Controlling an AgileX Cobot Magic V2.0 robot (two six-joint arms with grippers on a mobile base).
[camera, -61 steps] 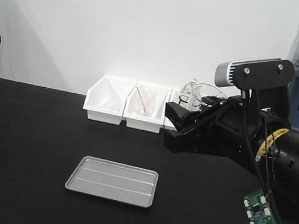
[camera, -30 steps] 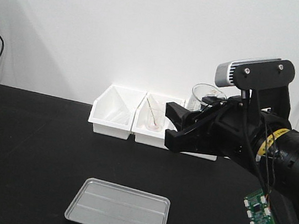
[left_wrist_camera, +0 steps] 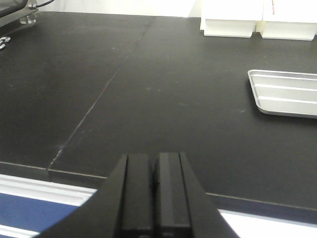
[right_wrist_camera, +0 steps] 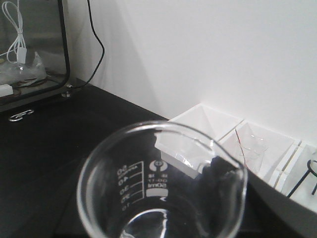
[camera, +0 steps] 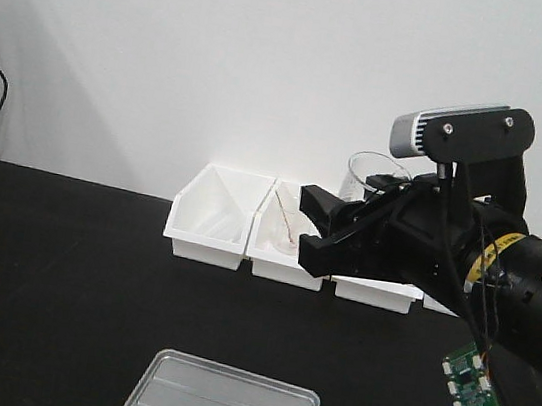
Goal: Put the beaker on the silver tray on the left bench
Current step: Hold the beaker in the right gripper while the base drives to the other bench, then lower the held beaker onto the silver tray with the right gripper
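Two pincers are mine. My left pincer (left_wrist_camera: 154,191) is clenched, its flat black fingers pressed together with nothing between them. It sits low at the near edge of the left bench (left_wrist_camera: 124,99) and points across the bare black top. Ahead and to its right, the silver tray (left_wrist_camera: 285,92) lies flat on the bench, its ridged floor showing.

In the front view the silver tray (camera: 223,403) is at the bottom edge. Behind it, white bins (camera: 209,227) stand in a row against the white wall (camera: 221,55). The leftmost bin holds something clear, hard to make out. The next bin (camera: 280,243) holds a thin rod (camera: 282,215) and what looks like a small clear glass piece.

The beaker (camera: 368,174) is in the air, up and right of the tray, in front of the bins. My right pincer (camera: 309,231) is grasping it. In the right wrist view the beaker (right_wrist_camera: 148,198) opens upward, with white graduation print on its wall and one dark finger (right_wrist_camera: 218,171) against the glass. My right arm reaches in from the right, roughly level, fingers pointing left. A small circuit board (camera: 471,393) with a blue light hangs beneath it.
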